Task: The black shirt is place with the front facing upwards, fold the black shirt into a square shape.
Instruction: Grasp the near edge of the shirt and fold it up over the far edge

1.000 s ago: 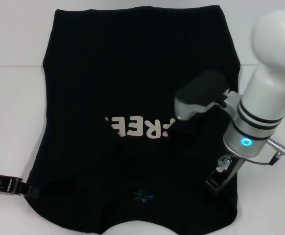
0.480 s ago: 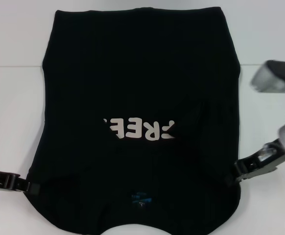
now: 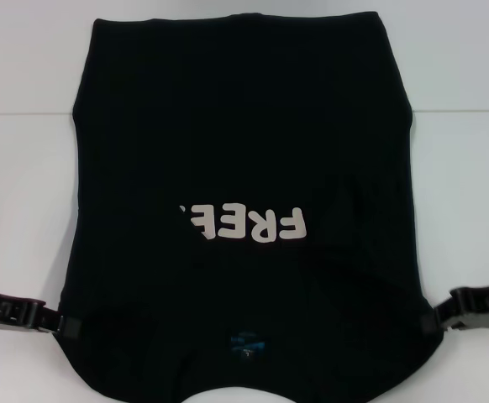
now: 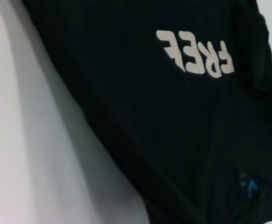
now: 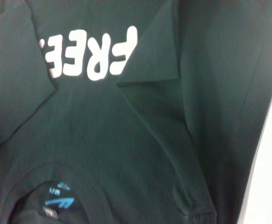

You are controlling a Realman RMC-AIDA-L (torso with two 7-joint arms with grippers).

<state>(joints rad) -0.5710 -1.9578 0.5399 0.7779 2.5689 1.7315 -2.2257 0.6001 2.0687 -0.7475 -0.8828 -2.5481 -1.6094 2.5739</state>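
black shirt (image 3: 244, 151) lies flat between two pincers, left (image 3: 64, 326) and right (image 3: 433, 321).

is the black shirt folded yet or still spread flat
Partly folded. The black shirt has both sleeves tucked inward over the front, covering one end of its chest print, but the body lies at full length.

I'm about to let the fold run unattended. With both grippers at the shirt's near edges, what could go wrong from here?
The left gripper and right gripper sit right at the side edges of the black shirt, so either might catch only one thin layer and slip. The sleeves are already folded in over the front, so lifting could let them flop open. The creases beside the blue neck label may get folded in.
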